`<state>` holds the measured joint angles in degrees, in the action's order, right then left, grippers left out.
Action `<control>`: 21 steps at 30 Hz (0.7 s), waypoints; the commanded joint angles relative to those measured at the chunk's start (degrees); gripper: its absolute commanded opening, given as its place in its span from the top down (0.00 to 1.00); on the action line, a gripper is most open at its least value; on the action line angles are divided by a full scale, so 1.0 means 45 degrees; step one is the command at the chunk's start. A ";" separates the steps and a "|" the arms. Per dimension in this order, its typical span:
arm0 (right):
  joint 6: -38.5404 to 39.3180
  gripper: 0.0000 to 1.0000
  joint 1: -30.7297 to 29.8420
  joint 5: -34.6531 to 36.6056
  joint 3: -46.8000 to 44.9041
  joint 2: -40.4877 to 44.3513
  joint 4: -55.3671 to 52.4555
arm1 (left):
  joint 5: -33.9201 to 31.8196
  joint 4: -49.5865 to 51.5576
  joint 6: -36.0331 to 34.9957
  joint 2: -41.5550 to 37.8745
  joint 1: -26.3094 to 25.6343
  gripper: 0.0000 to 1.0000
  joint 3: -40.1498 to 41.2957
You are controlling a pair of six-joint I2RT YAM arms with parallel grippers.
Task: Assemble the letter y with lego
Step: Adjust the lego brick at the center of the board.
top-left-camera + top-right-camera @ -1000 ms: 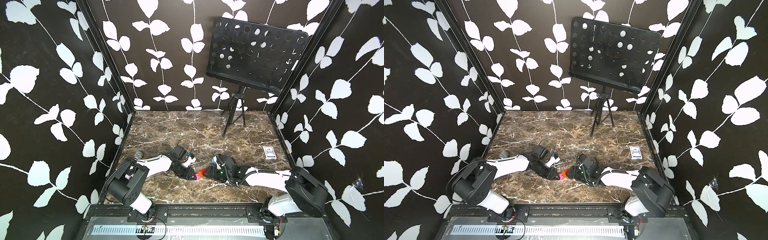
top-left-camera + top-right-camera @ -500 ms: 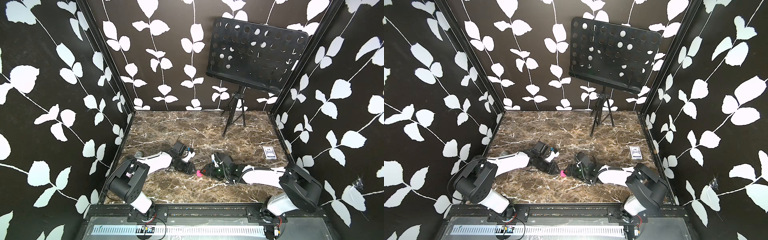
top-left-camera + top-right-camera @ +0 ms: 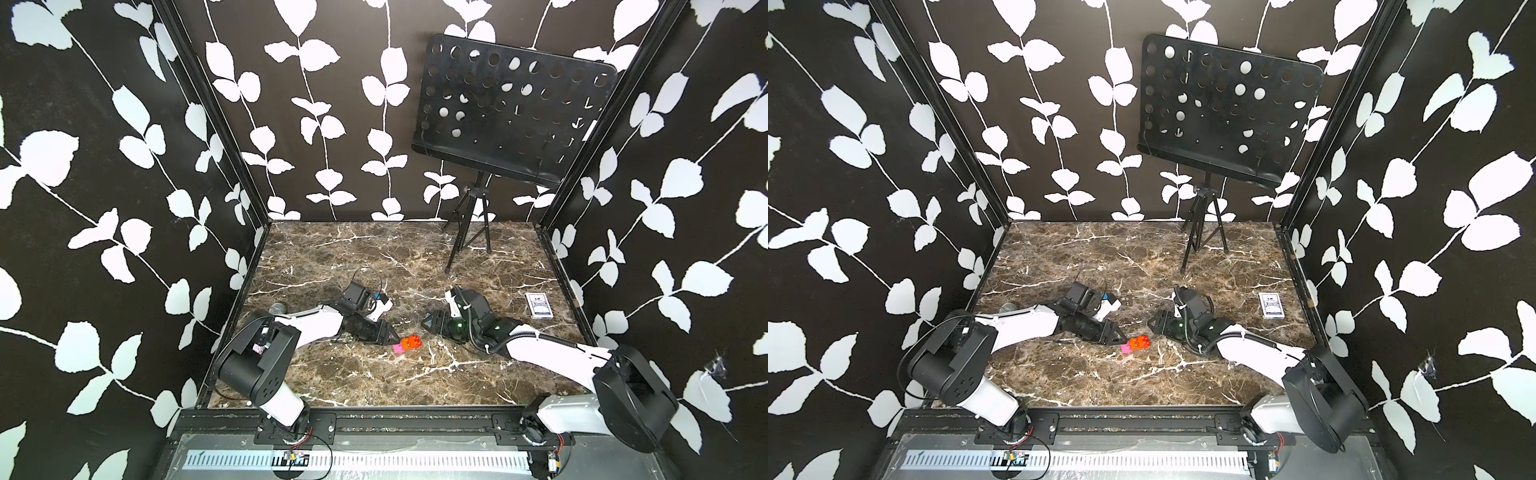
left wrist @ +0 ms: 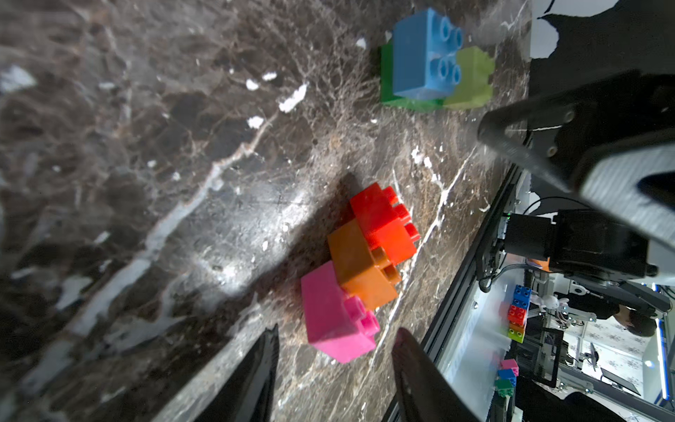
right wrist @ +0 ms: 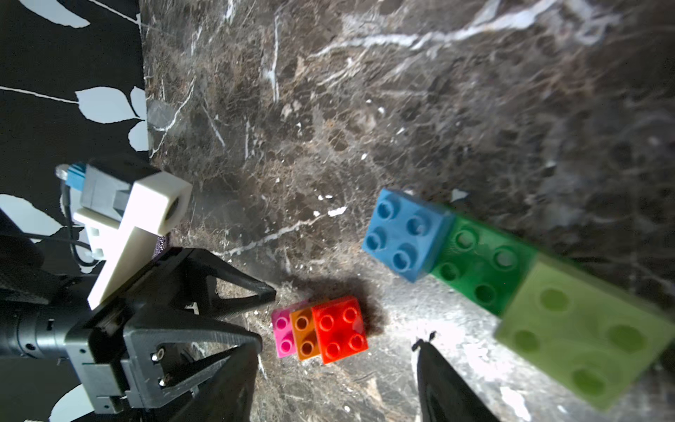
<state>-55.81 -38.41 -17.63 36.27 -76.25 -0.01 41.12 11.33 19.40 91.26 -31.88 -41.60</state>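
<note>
A stepped stack of pink, orange and red-orange lego stands studs up on the marble floor. My left gripper is open, its fingertips either side of the pink end without touching it. A blue brick sits on the long green brick, with a pale yellow-green brick at the other end. That piece lies on the floor beside my right gripper, which is open and empty. The letter y is not joined.
A blue-and-white card box lies at the right wall. A black music stand stands at the back right. A grey mesh ball rests by the left arm. Patterned walls close in three sides.
My left gripper drew back a little, then returned to the pink end with its jaws apart. The stack lies slightly further right, its red-orange brick showing again. The right gripper rose and moved away from the stack.
</note>
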 commanded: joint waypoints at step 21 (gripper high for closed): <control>0.0772 0.32 0.0099 -0.1795 0.0599 -0.1818 0.0686 | -0.1814 0.1187 -0.0990 0.0306 -0.0158 0.51 0.0227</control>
<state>-53.34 -38.20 -23.57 36.95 -83.70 1.41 38.85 12.32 16.97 92.84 -32.16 -41.32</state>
